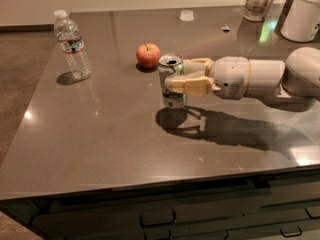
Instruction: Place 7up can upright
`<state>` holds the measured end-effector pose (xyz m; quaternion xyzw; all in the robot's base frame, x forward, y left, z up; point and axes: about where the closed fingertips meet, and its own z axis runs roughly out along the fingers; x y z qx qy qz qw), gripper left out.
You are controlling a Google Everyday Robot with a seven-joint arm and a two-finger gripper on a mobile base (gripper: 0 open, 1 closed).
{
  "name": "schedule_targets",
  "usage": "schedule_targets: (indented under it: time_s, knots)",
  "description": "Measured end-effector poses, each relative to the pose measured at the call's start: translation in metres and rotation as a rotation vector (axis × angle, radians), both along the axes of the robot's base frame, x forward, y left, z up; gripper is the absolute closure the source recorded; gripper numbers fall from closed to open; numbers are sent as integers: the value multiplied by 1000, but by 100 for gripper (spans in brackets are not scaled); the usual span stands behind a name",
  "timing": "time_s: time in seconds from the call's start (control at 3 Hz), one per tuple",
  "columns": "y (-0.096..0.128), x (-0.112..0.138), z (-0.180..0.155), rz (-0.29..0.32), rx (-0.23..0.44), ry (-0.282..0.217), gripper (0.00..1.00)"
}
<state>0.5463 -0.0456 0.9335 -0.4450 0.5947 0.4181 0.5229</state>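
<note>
- The 7up can [172, 98] stands upright near the middle of the desk [100, 144], just beside the apple [148, 55], on the apple's right in the picture and a little nearer the camera.
- Its silver top faces up, with the dark drinking hole showing; the body carries green markings.
- The gripper [176, 77] is clamped on the can, right of the apple. One cream finger lies across the can's near side and the other wraps its far side.
- The white arm [250, 78] reaches in level from the picture's right, further from the apple than the can is.
- Whether the can's base touches the desk or hangs just above it cannot be told. The can's dark shadow lies right under it, on the near side of the apple.
- A clear water bottle [72, 45] with a white cap stands upright well to the left of the apple.
- A small white lid [186, 15] lies behind the apple and to its right, near the desk's far edge.
- Far to the right of the apple, at the back, stand a pale jar [260, 1] and a white container [302, 16].
- Below the desk's front edge, well nearer the camera than the apple, are dark drawers [157, 216] with handles.
</note>
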Motion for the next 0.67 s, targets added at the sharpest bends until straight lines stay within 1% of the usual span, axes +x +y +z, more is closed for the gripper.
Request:
schedule_targets:
  time_s: [0.33,0.67]
  knots:
    - [-2,1,-5,1,38,13,100]
    - [-5,1,-10,-1,58,20,100]
